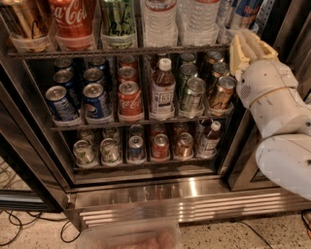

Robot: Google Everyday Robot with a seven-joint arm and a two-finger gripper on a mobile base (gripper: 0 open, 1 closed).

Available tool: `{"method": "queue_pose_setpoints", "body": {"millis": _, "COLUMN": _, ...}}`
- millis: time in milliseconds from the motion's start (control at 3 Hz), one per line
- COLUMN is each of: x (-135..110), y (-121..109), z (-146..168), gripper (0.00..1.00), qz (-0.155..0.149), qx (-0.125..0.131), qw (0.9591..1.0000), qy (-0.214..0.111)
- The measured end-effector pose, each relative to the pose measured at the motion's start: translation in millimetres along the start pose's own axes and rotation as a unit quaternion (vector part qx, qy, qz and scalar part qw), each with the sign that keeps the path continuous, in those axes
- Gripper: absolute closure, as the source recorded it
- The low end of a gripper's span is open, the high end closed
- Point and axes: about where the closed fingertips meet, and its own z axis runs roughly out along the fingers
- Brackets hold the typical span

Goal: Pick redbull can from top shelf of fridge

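Note:
The redbull can stands at the far right of the top shelf of the fridge; only its blue-and-silver lower body with red lettering shows, its lid is cut off by the picture's top edge. My gripper, with pale yellow tips on a white arm, hangs just below and in front of the can, level with the shelf's front rail at its right end. It holds nothing that I can see.
On the top shelf, from the left, stand a gold can, a red Coca-Cola can, a green can and two water bottles. Lower racks hold Pepsi cans, soda cans and small bottles. A clear plastic tub sits low in front. Cables lie on the floor at left.

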Motion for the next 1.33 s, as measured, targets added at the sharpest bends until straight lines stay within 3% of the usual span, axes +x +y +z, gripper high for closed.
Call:
{"method": "queue_pose_setpoints", "body": {"millis": 333, "x": -9, "y": 0, "z": 6, "gripper": 0.43, "qz": -0.008, "qx": -0.003, "qw": 0.9999, "qy": -0.009}}
{"method": "queue_pose_setpoints", "body": {"millis": 1000, "x": -25, "y": -7, "z": 22, "gripper": 0.41, "qz": -0.028, "qx": -0.002, "qw": 0.9994, "qy": -0.018}}
{"method": "queue_pose_setpoints", "body": {"millis": 1333, "x": -10, "y": -19, "z": 42, "gripper": 0.42, "qz": -0.046, "qx": -0.001, "qw": 0.9989, "qy": -0.011}}
